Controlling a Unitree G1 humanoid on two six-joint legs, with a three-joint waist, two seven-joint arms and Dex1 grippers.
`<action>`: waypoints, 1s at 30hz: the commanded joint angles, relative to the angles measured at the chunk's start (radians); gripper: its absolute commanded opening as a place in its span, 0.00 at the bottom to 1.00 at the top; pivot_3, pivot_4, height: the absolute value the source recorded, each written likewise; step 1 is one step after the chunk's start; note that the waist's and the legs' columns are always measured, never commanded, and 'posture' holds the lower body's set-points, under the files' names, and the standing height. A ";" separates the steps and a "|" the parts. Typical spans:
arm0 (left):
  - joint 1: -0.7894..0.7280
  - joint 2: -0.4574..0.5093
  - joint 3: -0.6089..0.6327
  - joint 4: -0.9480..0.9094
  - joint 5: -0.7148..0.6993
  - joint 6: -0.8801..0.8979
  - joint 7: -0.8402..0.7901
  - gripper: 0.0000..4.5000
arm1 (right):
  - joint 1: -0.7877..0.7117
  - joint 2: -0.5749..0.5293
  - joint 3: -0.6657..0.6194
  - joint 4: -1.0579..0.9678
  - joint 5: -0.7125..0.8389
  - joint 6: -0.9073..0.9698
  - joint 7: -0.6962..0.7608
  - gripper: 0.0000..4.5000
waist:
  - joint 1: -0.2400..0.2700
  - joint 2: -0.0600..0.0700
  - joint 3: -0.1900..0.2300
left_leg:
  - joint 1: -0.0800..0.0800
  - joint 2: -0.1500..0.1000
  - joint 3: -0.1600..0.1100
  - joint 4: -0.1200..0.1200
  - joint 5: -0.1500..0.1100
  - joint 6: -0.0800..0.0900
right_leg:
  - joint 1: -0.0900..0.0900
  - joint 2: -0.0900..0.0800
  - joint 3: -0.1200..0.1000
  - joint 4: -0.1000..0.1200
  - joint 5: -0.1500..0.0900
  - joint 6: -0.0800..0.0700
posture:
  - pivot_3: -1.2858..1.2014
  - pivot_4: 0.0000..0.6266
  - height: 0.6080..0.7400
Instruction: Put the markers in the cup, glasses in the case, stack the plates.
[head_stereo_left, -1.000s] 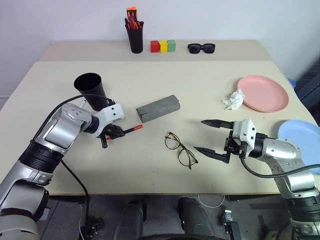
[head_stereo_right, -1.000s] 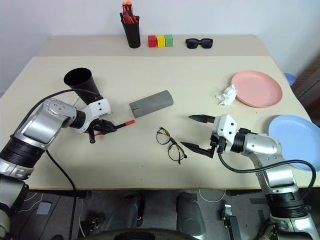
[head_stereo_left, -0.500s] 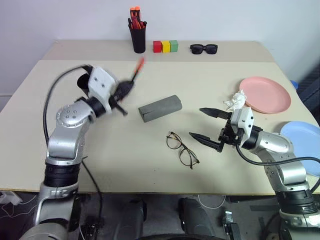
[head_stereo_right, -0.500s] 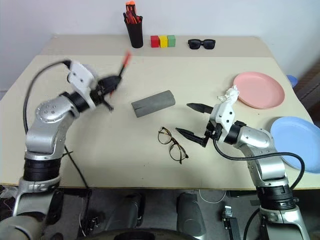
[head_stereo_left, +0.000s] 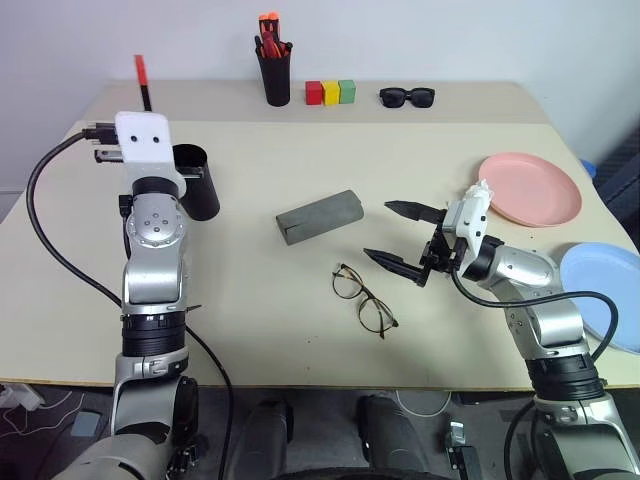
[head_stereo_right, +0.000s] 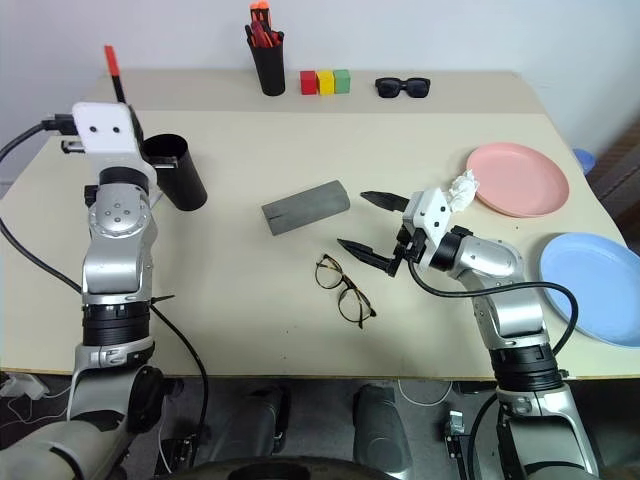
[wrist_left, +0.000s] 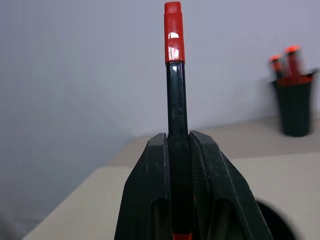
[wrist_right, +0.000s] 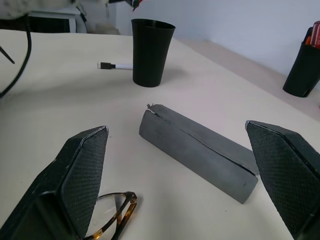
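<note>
Glossy plastic on the black marker (wrist_left: 176, 95). Matt, felt-like grey on the case (wrist_right: 200, 150); matt black on the cup (wrist_right: 151, 50).

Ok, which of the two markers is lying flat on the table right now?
The white marker with the black cap, lying beside the black cup. The black marker with the red end is held upright in the left gripper.

Far edge: pen holder (head_stereo_left: 277, 78), colored blocks (head_stereo_left: 329, 93), sunglasses (head_stereo_left: 404, 97); crumpled tissue (head_stereo_left: 478, 196).
</note>
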 joint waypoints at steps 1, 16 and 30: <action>-0.064 0.012 0.004 0.053 0.010 -0.084 0.038 0.05 | -0.020 0.013 -0.001 -0.016 0.000 -0.020 -0.005 1.00 | 0.001 0.000 0.000 | 0.000 0.000 0.000 0.000 0.000 0.000 | 0.000 0.000 0.000 0.000 0.000 0.000 | 0.52 0.24 1.00; -0.128 -0.006 -0.048 0.278 0.000 -0.234 0.023 0.05 | 0.005 0.011 -0.023 0.027 -0.005 -0.078 -0.003 1.00 | -0.002 0.000 0.000 | 0.000 0.000 0.000 -0.001 0.000 0.000 | 0.000 0.000 0.000 0.000 0.000 0.000 | 0.52 0.24 1.00; -0.064 -0.070 -0.048 0.137 -0.076 -0.166 -0.045 0.84 | 0.007 0.020 -0.022 0.104 -0.010 -0.156 0.011 1.00 | -0.003 0.000 0.000 | 0.000 0.000 0.000 -0.001 0.000 0.000 | 0.000 0.000 0.000 0.000 0.000 0.001 | 0.52 0.24 1.00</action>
